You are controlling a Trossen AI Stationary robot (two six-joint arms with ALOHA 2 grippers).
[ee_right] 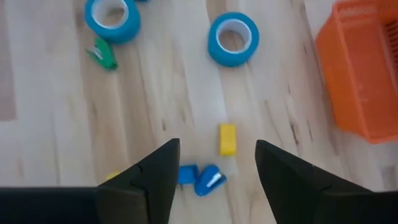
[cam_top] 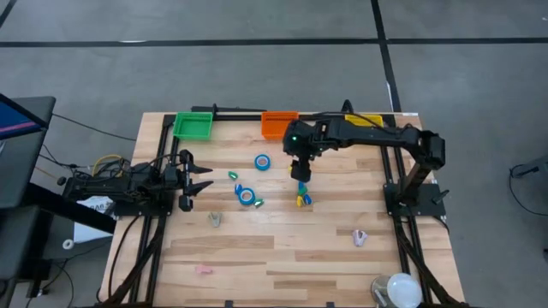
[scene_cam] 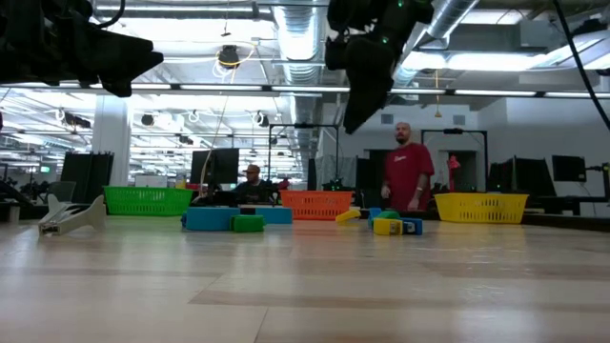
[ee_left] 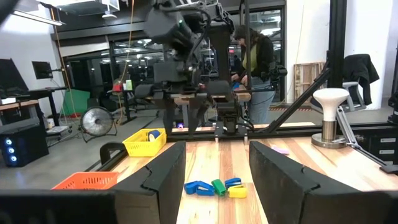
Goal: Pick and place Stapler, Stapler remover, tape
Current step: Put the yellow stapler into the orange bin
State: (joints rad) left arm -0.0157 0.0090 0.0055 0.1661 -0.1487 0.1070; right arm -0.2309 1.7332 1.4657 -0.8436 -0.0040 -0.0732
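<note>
Small blue, yellow and green staplers (cam_top: pixel 302 193) lie in a cluster at mid-table; the right wrist view shows a yellow one (ee_right: pixel 227 138) and two blue ones (ee_right: pixel 199 177). My right gripper (ee_right: pixel 217 149) hangs open above them, pointing steeply down and touching nothing. Two blue tape rolls (cam_top: pixel 262 162) (cam_top: pixel 245 194) lie flat to the left of the cluster, with two green staplers beside them. Pale staple removers (cam_top: pixel 215 219) (cam_top: pixel 360 237) lie nearer the front. My left gripper (cam_top: pixel 201 178) waits open at the table's left, pointing level across it.
Along the far edge stand a green bin (cam_top: pixel 194 126), an orange bin (cam_top: pixel 278 124) and a yellow bin (scene_cam: pixel 481 207). A white round object (cam_top: pixel 398 289) sits at the near right corner. People stand in the room beyond the table.
</note>
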